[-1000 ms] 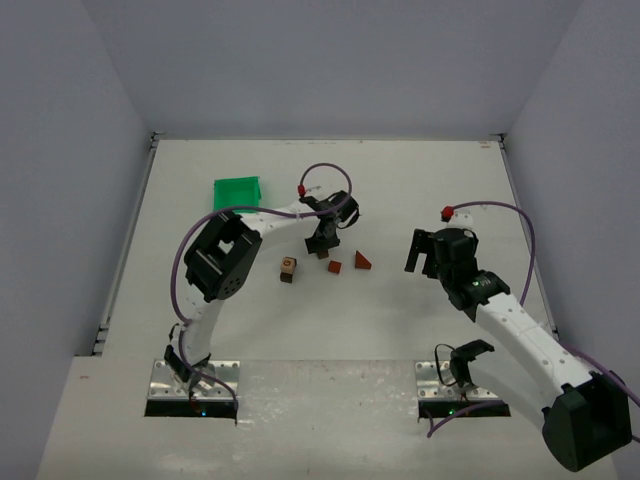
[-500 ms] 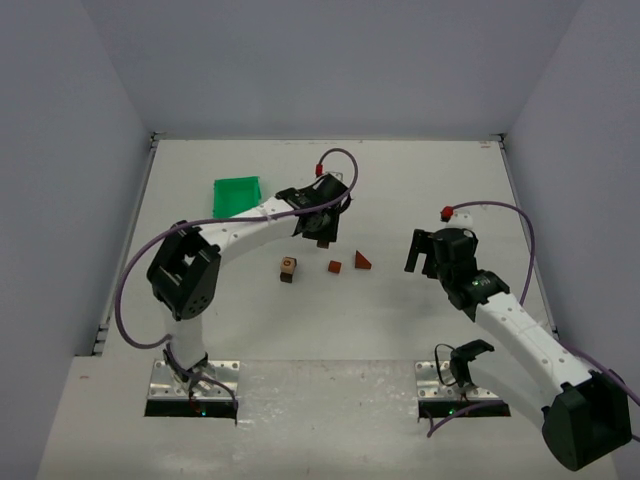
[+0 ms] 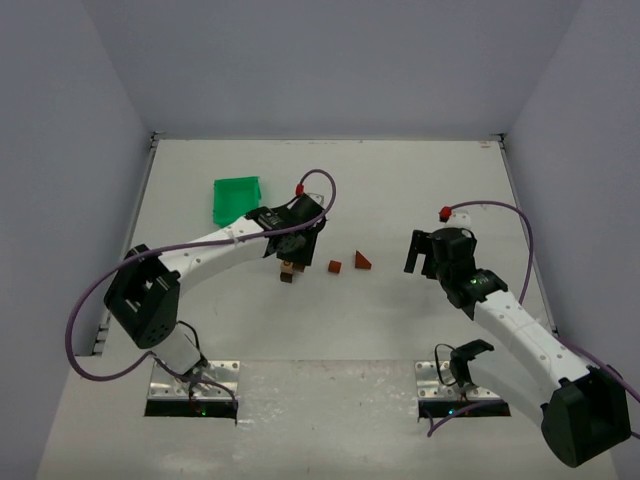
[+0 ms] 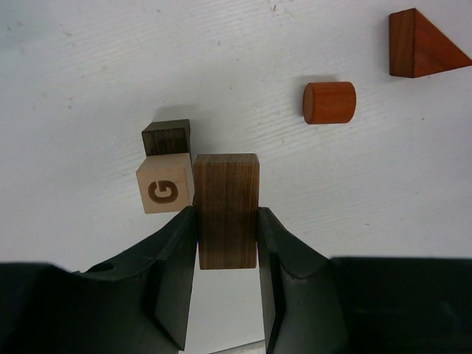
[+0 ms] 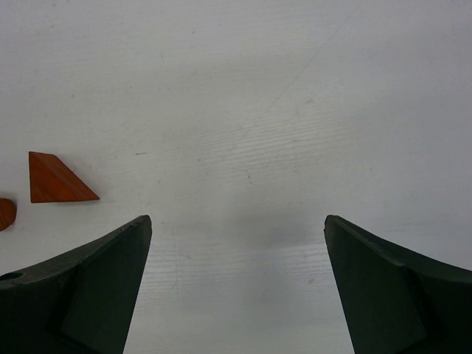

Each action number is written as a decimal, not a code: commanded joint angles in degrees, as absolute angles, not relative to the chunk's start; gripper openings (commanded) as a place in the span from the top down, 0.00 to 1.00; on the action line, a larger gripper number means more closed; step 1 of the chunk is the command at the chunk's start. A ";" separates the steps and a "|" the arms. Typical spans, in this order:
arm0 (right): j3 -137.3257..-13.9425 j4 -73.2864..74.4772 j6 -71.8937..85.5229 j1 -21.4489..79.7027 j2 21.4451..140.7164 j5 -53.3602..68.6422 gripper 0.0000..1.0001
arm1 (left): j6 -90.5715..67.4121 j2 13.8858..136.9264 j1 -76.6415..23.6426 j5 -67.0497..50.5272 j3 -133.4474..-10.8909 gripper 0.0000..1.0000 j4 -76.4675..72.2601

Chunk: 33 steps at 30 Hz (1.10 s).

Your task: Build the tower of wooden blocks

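Observation:
My left gripper (image 4: 227,215) is shut on a dark brown wooden bar (image 4: 227,184) and holds it above the table, just right of a small stack. The stack is a tan cube marked G (image 4: 165,193) on a dark cube (image 4: 167,137). From above, the left gripper (image 3: 292,250) hangs over this stack (image 3: 288,272). A reddish cylinder (image 4: 329,102) and a reddish triangular wedge (image 4: 420,46) lie to the right, also seen from above as the cylinder (image 3: 335,267) and the wedge (image 3: 362,261). My right gripper (image 5: 236,228) is open and empty, right of the wedge (image 5: 57,179).
A green plastic bin (image 3: 237,194) sits at the back left of the white table (image 3: 420,180). Grey walls stand round the table. My right gripper (image 3: 422,252) hovers right of the wedge, and its cable loops behind it.
My left arm has carried the dark bar from the back right towards the left and near side, over to the G-cube stack. The right arm has not moved.

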<state>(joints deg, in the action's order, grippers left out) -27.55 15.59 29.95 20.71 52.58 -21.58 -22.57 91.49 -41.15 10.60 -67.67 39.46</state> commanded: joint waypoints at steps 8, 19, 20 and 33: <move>-29.52 14.58 30.15 20.48 52.47 -22.06 0.01 | -23.57 84.74 -39.22 15.84 -64.45 1.00 39.22; -29.36 14.52 30.06 20.48 52.56 -22.91 0.01 | -20.29 84.71 -36.84 12.82 -62.94 1.00 36.07; -29.42 14.50 30.06 20.48 52.56 -23.01 0.01 | -20.28 84.79 -36.83 12.54 -63.00 1.00 35.88; -29.44 14.50 29.88 20.48 52.91 -24.50 0.01 | -20.44 87.57 -36.56 11.98 -62.23 1.00 35.13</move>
